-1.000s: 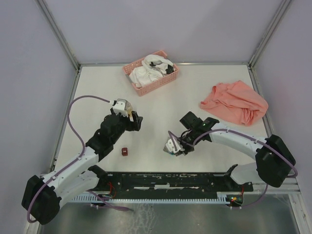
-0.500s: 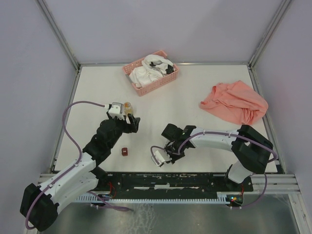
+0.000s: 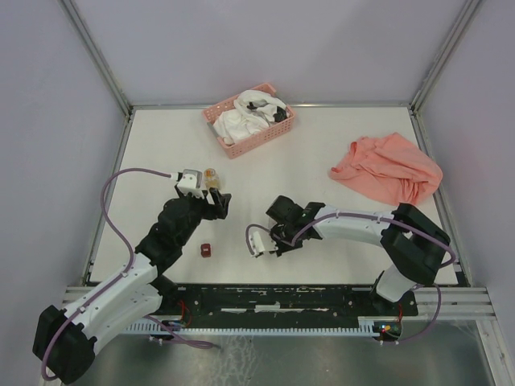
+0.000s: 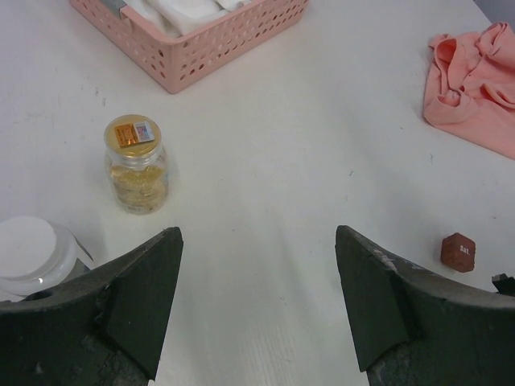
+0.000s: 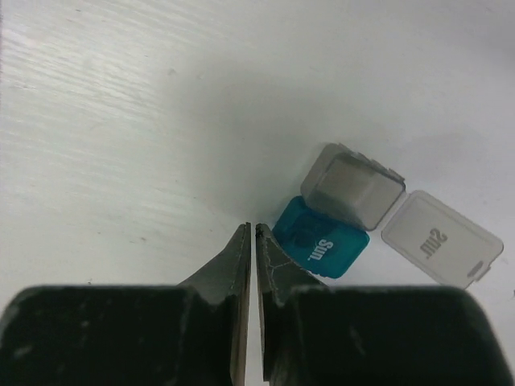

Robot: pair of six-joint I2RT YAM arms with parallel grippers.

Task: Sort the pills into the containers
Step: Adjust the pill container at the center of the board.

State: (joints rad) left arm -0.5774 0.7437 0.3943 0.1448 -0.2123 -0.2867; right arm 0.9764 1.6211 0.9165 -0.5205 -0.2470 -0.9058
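The pills show as a golden mass inside a small clear jar (image 4: 135, 173) with a gold foil top, standing upright on the table (image 4: 306, 161). My left gripper (image 4: 257, 233) is open and empty, with the jar ahead and to its left; from above the jar (image 3: 210, 174) sits just beyond that gripper (image 3: 216, 198). One dark red container (image 4: 459, 252) lies off to its right. My right gripper (image 5: 253, 227) is shut on nothing, its tips beside a teal container (image 5: 322, 239). Against the teal one stands a grey container (image 5: 354, 186) with its lid (image 5: 441, 239) flipped open.
A pink slatted basket (image 3: 249, 119) of white cloths stands at the back. A pink cloth (image 3: 388, 169) lies crumpled at the right. A white round cap (image 4: 28, 245) on a clear piece sits by my left finger. The dark red cube (image 3: 206, 249) lies between the arms.
The right arm has folded and carried its wrist to the left, and its jaws have closed. The left arm has drawn slightly left and nearer, staying open.
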